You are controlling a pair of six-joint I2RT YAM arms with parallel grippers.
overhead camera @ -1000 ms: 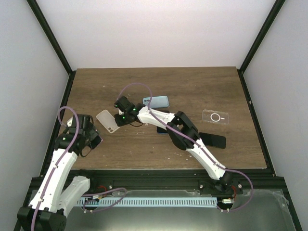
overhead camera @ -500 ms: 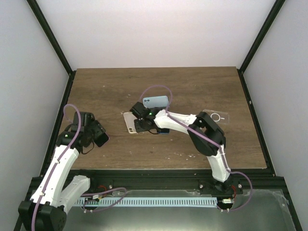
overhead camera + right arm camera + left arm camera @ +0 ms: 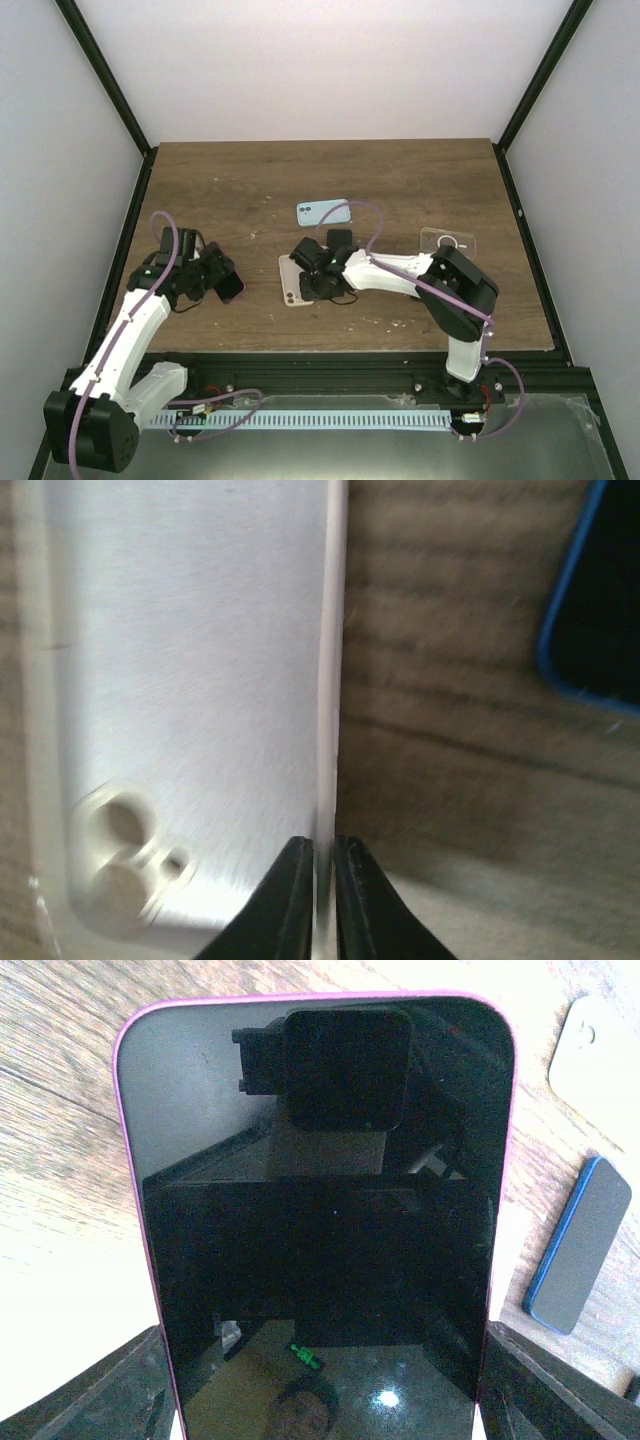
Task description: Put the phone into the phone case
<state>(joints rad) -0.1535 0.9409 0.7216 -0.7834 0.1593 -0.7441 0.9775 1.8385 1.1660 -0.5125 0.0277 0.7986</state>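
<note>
My left gripper is shut on a pink-edged phone with a dark screen. The phone fills the left wrist view, held by its long edges between my left fingers. My right gripper is shut on the side wall of a white translucent phone case, which lies open side up on the table. In the right wrist view the case lies left of the right gripper, whose jaws pinch its rim. The phone is left of the case and apart from it.
A light blue phone lies at mid table. A clear case with a ring lies at the right. A blue-edged phone lies beside the white case and also shows in the left wrist view.
</note>
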